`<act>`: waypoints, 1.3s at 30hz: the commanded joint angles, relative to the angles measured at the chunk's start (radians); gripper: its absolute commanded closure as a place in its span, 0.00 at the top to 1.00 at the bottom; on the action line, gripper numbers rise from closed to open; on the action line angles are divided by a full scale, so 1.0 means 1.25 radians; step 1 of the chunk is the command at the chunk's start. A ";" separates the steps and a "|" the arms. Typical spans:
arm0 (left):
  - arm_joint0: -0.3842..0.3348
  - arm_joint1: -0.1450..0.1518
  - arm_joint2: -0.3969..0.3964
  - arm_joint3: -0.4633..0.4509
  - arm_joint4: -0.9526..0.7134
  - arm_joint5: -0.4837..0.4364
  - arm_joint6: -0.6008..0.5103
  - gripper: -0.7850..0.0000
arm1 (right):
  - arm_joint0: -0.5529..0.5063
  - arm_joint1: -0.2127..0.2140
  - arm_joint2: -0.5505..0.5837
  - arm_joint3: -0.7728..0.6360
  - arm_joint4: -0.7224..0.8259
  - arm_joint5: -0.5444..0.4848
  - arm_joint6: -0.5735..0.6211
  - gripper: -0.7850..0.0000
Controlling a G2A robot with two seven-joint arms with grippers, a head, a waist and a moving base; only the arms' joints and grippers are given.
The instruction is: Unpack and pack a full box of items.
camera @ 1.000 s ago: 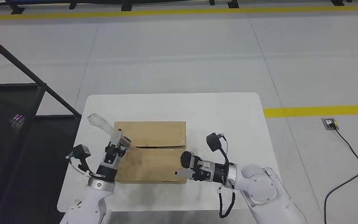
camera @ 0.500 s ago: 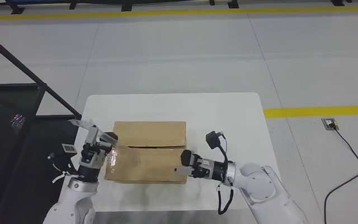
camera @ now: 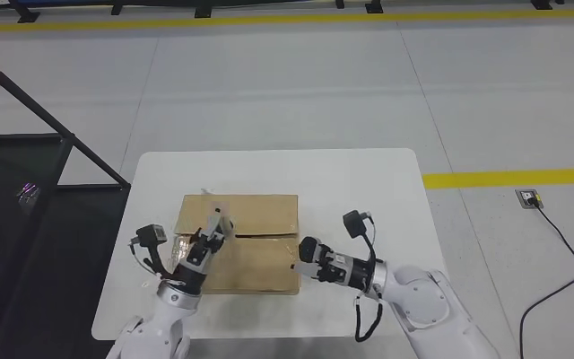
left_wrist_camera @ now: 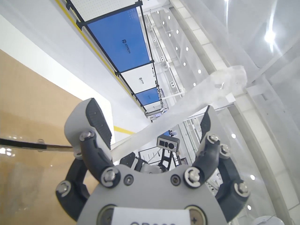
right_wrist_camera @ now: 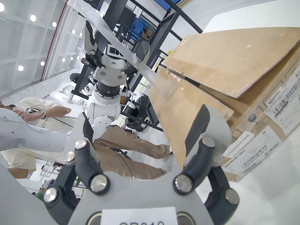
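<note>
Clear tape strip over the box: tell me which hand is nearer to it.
Left. The left hand, fingers open, has the clear tape strip running between them, over the left end of the box. The right hand sits open at the box's right end, apart from the strip.

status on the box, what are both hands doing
Left hand open, clear tape strip running across it. Right hand open beside the box. Tape's loose from the box, flaps not yet opened.

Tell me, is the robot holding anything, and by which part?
Nothing is clamped. The left tool and right tool stand open; a loose clear tape strip crosses the left tool's gap.
</note>
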 commanded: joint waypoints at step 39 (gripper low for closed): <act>0.108 -0.002 -0.239 -0.066 -0.259 -0.057 -0.174 1.00 | -0.026 0.031 0.052 0.060 -0.007 0.162 -0.121 1.00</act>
